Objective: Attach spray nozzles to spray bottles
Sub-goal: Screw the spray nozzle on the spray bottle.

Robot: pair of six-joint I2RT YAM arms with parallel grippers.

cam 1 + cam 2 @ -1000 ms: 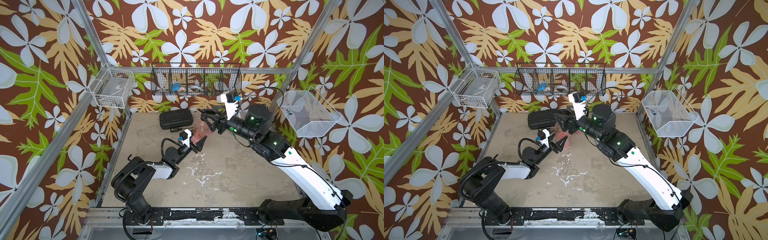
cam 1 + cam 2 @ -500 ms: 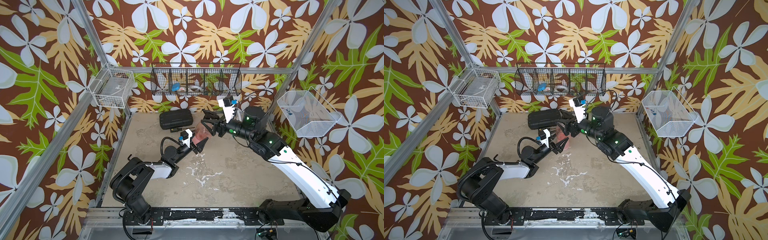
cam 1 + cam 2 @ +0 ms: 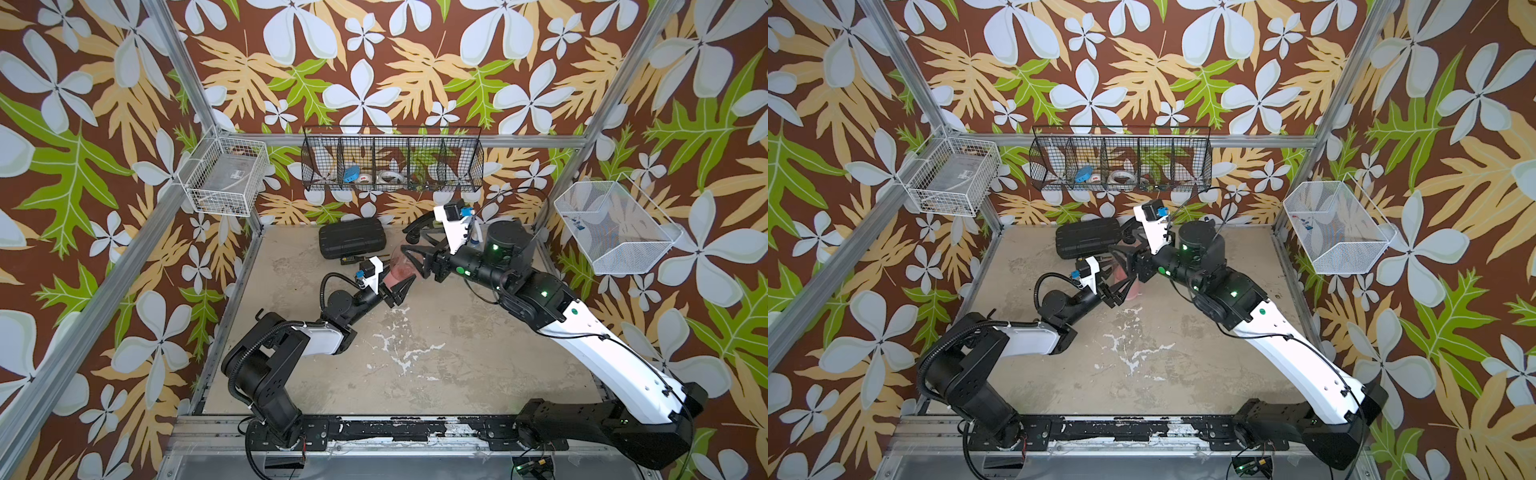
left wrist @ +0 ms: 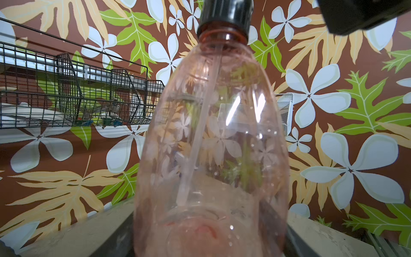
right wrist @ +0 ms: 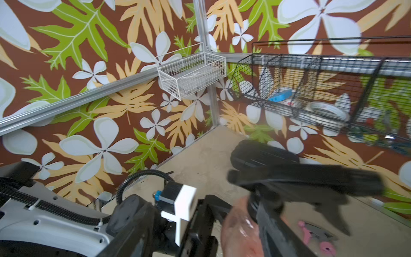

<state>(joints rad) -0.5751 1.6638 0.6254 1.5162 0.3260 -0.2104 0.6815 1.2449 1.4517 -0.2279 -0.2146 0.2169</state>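
The translucent orange-red spray bottle (image 3: 400, 272) (image 4: 213, 144) is held off the table, with my left gripper (image 3: 399, 286) (image 3: 1119, 291) shut on its base. The black spray nozzle (image 4: 224, 13) (image 5: 304, 182) sits on the bottle's neck, and its dip tube runs down inside. My right gripper (image 3: 408, 244) (image 3: 1121, 245) is at that nozzle, one finger (image 5: 278, 222) beside the collar. The view is blurred, so I cannot see whether the jaws press on it. A grey-and-pink spray nozzle (image 5: 315, 235) lies on the table beyond the bottle.
A flat black ribbed case (image 3: 352, 237) lies at the back of the table, with a small black radio (image 3: 348, 260) in front of it. A black wire basket (image 3: 392, 160) hangs on the back wall. White wire baskets hang at left (image 3: 224, 176) and right (image 3: 615, 226).
My right wrist has turned a little at the nozzle and its arm has shifted slightly. The left arm and the bottle have stayed where they were.
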